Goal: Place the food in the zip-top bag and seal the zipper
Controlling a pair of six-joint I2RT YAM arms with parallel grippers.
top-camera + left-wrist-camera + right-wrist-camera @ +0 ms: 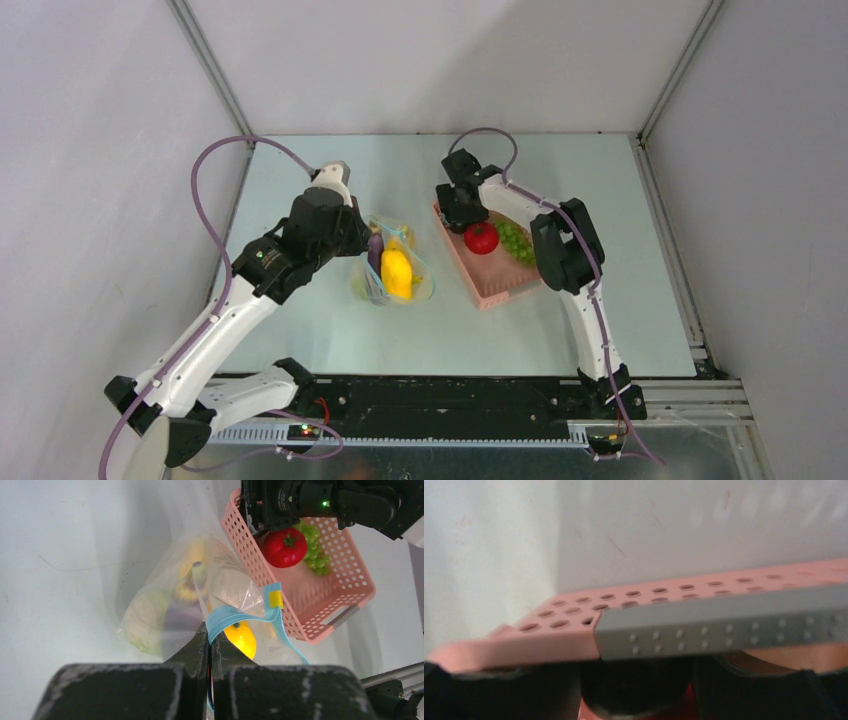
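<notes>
The left arm [240, 300] stretches from the near left corner to the middle of the table [300, 340]. The left gripper [210, 642] is pinched tight on the bag's blue zipper [235, 615], holding the mouth up. The right arm [590, 310] folds back from the near right edge. The right gripper [460, 208] sits at the far end of the pink basket [345, 615] with its black fingers by the basket wall, set apart with a dark thing between them.

The basket, just right of centre, holds a red fruit [481, 237] and green grapes [515, 240]. Just left of it, the clear bag [150, 595] holds a cabbage [142, 622], a yellow piece [397, 272] and a purple piece [375, 250].
</notes>
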